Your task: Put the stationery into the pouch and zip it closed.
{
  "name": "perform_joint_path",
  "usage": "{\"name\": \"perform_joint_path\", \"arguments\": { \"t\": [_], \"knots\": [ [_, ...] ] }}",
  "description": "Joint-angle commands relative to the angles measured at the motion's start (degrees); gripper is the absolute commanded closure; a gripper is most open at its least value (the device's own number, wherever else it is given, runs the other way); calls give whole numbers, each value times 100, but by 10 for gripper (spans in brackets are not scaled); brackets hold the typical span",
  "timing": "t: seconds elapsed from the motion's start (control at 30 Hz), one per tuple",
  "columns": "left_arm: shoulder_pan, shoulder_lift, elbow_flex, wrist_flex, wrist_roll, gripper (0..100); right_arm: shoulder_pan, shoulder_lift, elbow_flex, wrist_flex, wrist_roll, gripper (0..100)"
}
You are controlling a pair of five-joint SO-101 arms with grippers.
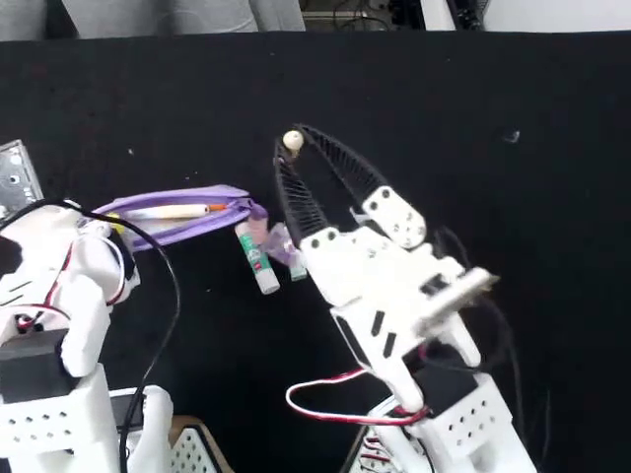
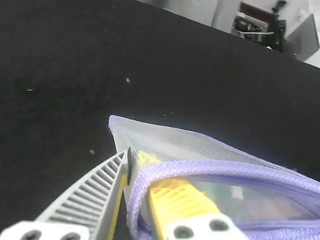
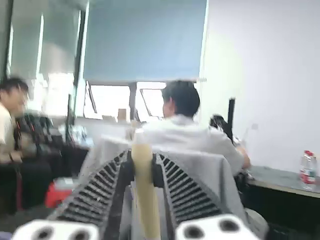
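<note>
We find the right gripper (image 3: 143, 156) with its ribbed black fingers (image 3: 100, 192) pressed onto a cream stick (image 3: 145, 200), which stands between them and runs along their length. From above we see the stick's round end at the tips, where the two fingers meet, well above the table (image 1: 444, 99). The white right arm (image 1: 394, 281) slopes back from there toward the near edge. On the other side, the left gripper (image 2: 134, 160) pinches the pouch (image 2: 200, 145) at one end. We see a grey ribbed finger (image 2: 90, 200) outside the clear wall and a yellow one (image 2: 172, 197) inside, with the purple zip hem looped over it. The mouth gapes open. From above, we place the pouch held up over the table left of centre, with the left arm (image 1: 59, 286) at its left end. An orange-tipped pen (image 1: 173, 211) lies inside along its length. Just off the pouch's right end lies a white tube (image 1: 258, 261) with a green label, outside the pouch. Beside the tube is a small lilac piece (image 1: 288, 252) that we cannot identify.
</note>
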Motion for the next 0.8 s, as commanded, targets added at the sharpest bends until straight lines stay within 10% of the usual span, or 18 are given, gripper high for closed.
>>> {"name": "perform_joint_path", "arguments": {
  "t": [0.0,0.77],
  "knots": [
    [277,9,48,-325,105,971,70,-163,-13,-519,-747,987],
    [374,26,251,-484,79,971,-642,-127,189,-862,-1600,987]
  ]
}}
